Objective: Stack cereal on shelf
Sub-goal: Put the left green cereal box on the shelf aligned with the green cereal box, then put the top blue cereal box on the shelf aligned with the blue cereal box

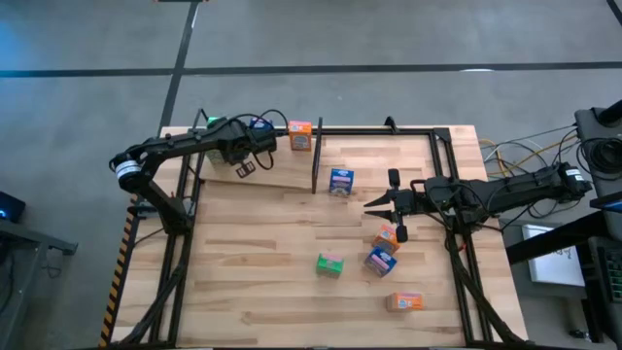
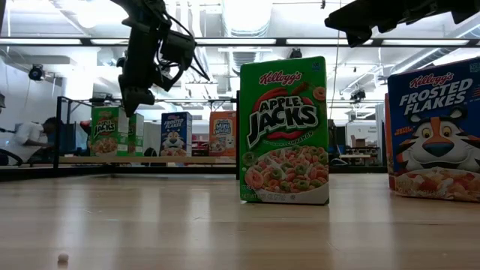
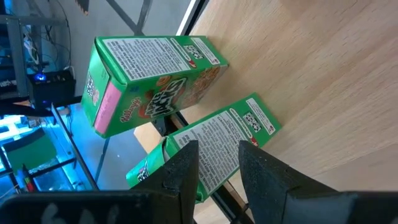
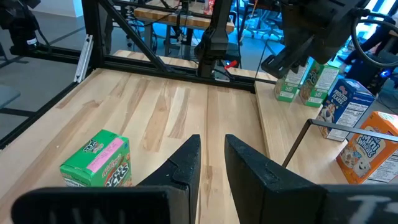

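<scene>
Two green cereal boxes [image 3: 149, 81] [image 3: 214, 140] stand side by side on the light wooden shelf [image 1: 282, 167], near its far left corner. My left gripper [image 3: 219, 162] [image 1: 244, 168] hovers nearly closed just above the nearer green box [image 2: 112, 131], fingers pointing down, touching nothing. An orange box [image 1: 300, 135] stands on the shelf by the black divider rod [image 1: 317, 156]; a blue box [image 1: 341, 182] stands just right of the rod. My right gripper [image 1: 372, 204] [image 4: 212, 155] hangs nearly closed over mid-table, holding nothing. Below it a green box [image 1: 329, 263] [image 4: 96, 160] stands on the tabletop.
More boxes lie near the table's right side: an orange one [image 1: 387, 234], a blue one [image 1: 380, 260] and another orange one [image 1: 405, 301] close to the near edge. Black frame rails [image 1: 452, 185] run along the table's sides. Bare wood lies at the near left.
</scene>
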Robot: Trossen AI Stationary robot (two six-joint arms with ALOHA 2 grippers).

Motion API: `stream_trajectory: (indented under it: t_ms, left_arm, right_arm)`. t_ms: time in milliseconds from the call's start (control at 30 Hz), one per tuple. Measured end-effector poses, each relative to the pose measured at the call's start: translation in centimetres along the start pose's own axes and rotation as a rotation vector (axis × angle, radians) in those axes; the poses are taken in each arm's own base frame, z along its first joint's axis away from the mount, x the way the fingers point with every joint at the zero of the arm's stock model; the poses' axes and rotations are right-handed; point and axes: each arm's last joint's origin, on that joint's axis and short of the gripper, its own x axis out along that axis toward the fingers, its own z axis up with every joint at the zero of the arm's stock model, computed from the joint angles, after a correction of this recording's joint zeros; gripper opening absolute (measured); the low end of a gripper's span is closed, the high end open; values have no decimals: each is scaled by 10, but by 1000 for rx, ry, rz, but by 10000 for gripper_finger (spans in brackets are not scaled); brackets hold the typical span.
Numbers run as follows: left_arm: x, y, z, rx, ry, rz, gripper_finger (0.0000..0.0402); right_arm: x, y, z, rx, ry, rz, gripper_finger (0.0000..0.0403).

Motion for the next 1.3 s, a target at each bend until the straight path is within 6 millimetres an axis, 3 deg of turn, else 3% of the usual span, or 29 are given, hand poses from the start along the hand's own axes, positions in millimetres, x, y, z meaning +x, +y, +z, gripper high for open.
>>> stream_trajectory:
  t_ms: [200,333,467,700,933,1133,1300]
  left_arm:
    - [-11,-3,-1,9,-40,-11,97]
    - [-33,-4,-1,24,-113,-64,97]
    - [-62,-4,-5,44,-202,-234,97]
    - [-116,-12,-21,52,-546,-412,97]
    - [-154,-36,-50,120,-910,-587,97]
    - [-164,-61,-70,206,-1131,-649,97]
    - [-156,-79,-80,274,-1243,-644,97]
  right_arm:
    - [0,0,0,0,0,0,63]
    - [0,0,0,13,1,0,63]
    - [0,0,0,17,1,1,63]
    - [0,0,0,52,4,0,63]
    - [4,0,-3,140,26,-23,63]
    - [9,-3,-7,278,48,-148,63]
    - [13,-5,-9,406,101,-171,63]
